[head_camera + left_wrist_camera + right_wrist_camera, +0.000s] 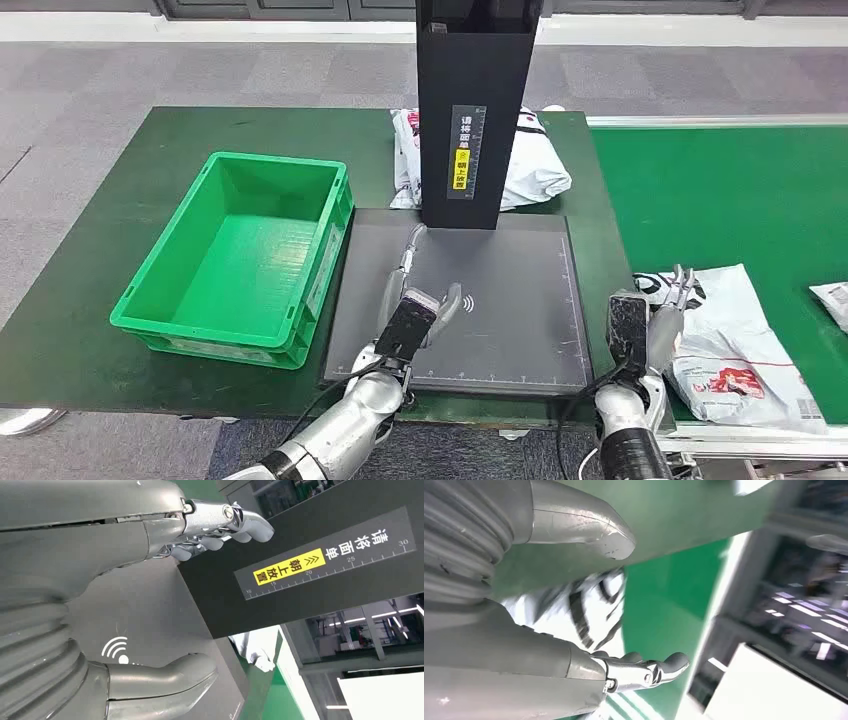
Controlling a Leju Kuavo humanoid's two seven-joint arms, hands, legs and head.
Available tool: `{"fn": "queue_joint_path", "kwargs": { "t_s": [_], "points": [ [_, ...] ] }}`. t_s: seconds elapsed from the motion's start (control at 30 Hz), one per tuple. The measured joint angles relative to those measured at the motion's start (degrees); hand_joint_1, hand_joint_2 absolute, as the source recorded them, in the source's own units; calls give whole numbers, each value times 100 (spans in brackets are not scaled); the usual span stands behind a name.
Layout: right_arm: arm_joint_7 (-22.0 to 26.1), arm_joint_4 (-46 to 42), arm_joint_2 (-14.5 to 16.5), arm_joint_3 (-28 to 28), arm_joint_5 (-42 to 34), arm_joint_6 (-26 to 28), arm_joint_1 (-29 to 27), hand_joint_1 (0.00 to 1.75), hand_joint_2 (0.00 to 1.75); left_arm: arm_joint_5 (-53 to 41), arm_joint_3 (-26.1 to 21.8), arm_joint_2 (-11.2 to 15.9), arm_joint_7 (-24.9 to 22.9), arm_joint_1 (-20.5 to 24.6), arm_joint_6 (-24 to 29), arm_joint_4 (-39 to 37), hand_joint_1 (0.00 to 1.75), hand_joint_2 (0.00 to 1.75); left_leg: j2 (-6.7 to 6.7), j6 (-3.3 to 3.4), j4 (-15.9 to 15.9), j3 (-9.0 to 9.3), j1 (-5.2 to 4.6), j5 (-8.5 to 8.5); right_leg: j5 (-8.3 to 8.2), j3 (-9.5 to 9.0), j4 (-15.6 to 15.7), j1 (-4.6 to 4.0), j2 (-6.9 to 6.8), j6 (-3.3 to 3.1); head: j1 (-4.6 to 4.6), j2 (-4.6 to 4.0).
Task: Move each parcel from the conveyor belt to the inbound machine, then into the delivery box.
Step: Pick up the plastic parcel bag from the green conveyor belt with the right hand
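We are in a parcel-sorting hall or logistics test floor: a long green conveyor belt (740, 190) carries white plastic mailer bags (735, 335), a black scanning tower with a ruler label (474, 110) stands over a dark scan pad (500, 300), and an empty green plastic crate (240, 255) waits on the green tabletop (90, 250).

Ahead of the left robot hand (418, 315) the dark scanner pad (500, 300) lies bare up to the black post (472, 110), with the green crate (240, 255) walling its outer side, while a white parcel (735, 335) lies just beside the right robot hand (665, 320).
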State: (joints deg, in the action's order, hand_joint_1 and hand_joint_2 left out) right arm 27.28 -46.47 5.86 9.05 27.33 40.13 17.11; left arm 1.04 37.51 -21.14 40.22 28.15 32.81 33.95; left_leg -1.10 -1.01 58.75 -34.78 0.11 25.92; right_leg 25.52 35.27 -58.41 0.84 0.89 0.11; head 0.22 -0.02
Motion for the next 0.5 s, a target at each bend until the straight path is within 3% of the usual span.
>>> {"fn": "queue_joint_path", "kwargs": {
  "t_s": [0.27, 0.5],
  "points": [
    [-425, 806, -240, 905, 1087, 2, 370, 0, 175, -26, -93, 0, 0, -10, 9, -8, 0, 175, -4, 1, 1, -2, -1, 0, 0, -1, 0, 1, -1, 1, 0, 1],
    [-1359, 1281, -418, 1533, 2485, 1, 522, 0, 175, -126, -231, 8, 0, -55, 12, 21, 0, 175, -9, 1, 1, -4, -1, 1, 1, 0, 0, 1, -6, 2, 0, 0]
  ]
}}
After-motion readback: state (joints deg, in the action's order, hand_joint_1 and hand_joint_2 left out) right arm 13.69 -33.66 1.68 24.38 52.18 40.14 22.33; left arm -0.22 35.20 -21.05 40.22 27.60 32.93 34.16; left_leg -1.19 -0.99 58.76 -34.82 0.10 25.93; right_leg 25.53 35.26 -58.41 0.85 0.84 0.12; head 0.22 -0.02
